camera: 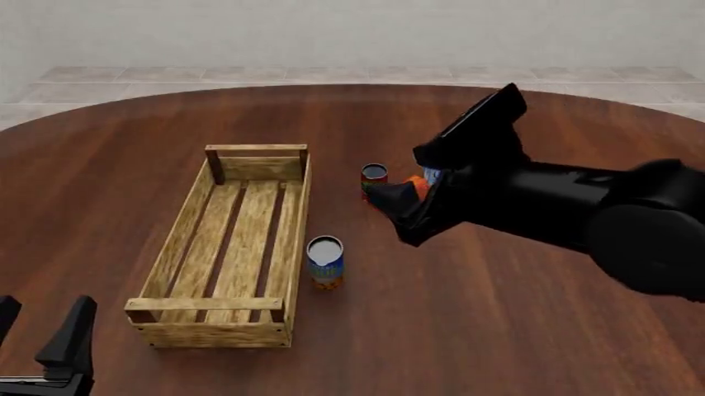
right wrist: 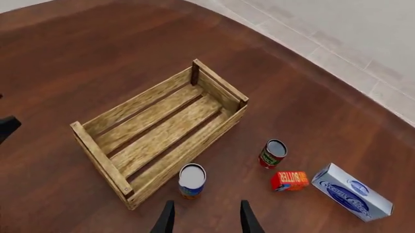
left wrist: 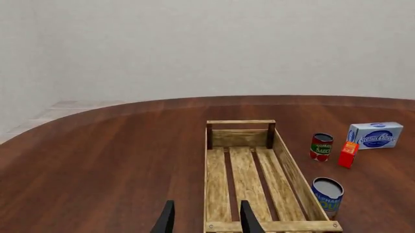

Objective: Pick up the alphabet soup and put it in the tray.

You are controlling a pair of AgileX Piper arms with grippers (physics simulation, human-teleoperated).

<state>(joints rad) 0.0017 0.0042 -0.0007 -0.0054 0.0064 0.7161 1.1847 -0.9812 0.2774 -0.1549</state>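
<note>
The alphabet soup (camera: 325,262), a can with a blue label, orange lower band and pale top, stands upright on the table just right of the tray (camera: 293,235). It also shows in the left wrist view as the alphabet soup (left wrist: 327,194) and in the right wrist view as the alphabet soup (right wrist: 192,180). The tray (right wrist: 102,160) is a long wooden slat crate with nothing in it. My right gripper (right wrist: 206,221) hangs open above the table, up and to the right of the can, apart from it. My left gripper (left wrist: 207,221) is open near the tray (left wrist: 272,226) at its near end, holding nothing.
A red-and-green tomato sauce can (camera: 375,177) stands beyond the soup. Beside it lie a small orange-red box (right wrist: 289,180) and a white-and-blue cream cheese box (right wrist: 351,198). The right arm (camera: 551,206) hides those boxes in the front view. The round table's edge curves at the back.
</note>
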